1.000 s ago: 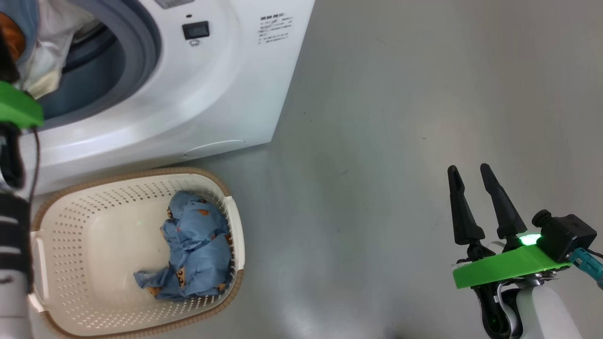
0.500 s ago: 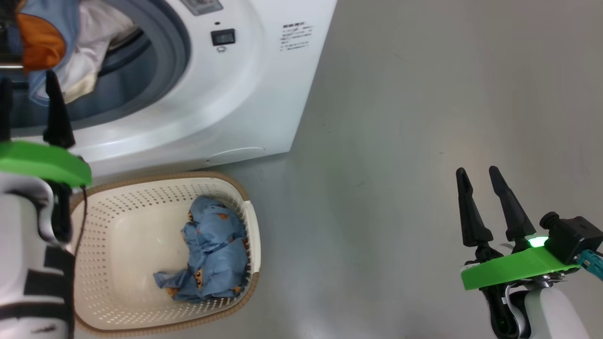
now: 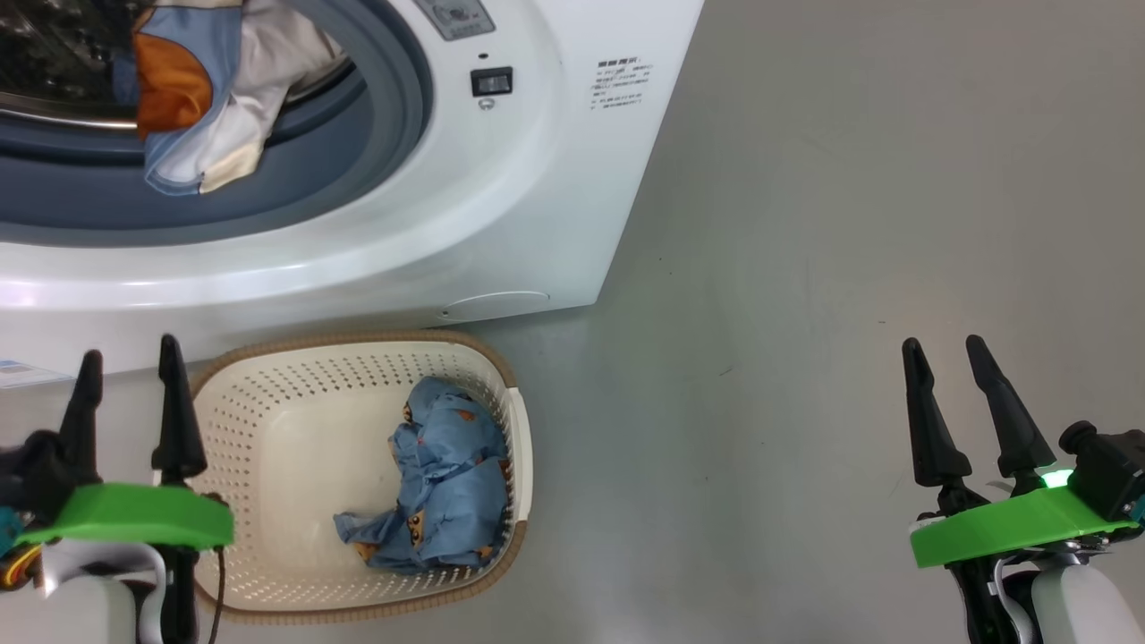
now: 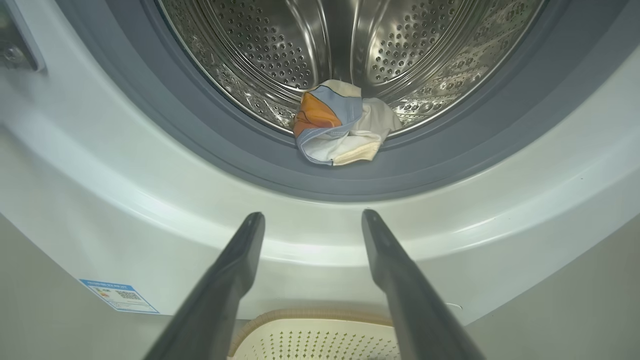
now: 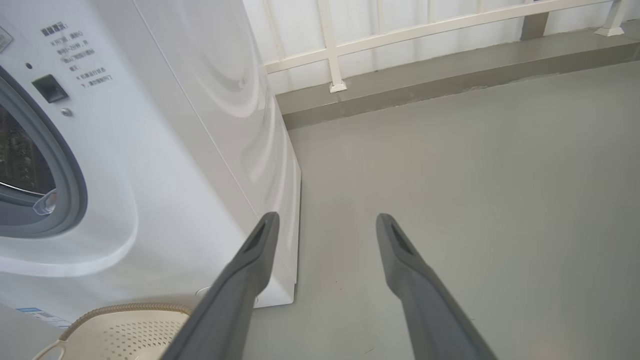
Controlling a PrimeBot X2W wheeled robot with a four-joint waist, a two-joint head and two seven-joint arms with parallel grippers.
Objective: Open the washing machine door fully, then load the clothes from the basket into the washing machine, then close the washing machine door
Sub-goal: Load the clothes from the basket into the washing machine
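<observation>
Two grippers hang low over the grey floor (image 3: 805,268). The left gripper (image 3: 128,351) is at the basket's left edge and the right gripper (image 3: 942,343) is well apart over bare floor. Each has its two dark fingers spread and holds nothing.

Just past the left gripper stands one basket (image 3: 358,341), cream with a brown rim, set close before the washing machine (image 3: 501,206). One crumpled bundle of light blue clothes (image 3: 447,483) lies against its right wall.

Beyond, the single white machine shows an open mouth. A second garment (image 4: 340,127), blue, orange and cream, lies across the lip of the steel drum (image 4: 280,50) and onto the grey-blue rubber ring (image 3: 394,134). One blue label sticker (image 4: 119,295) sits low on the machine's front.

Farthest off, in the right wrist view, a white railing (image 5: 400,35) stands on a grey kerb.
</observation>
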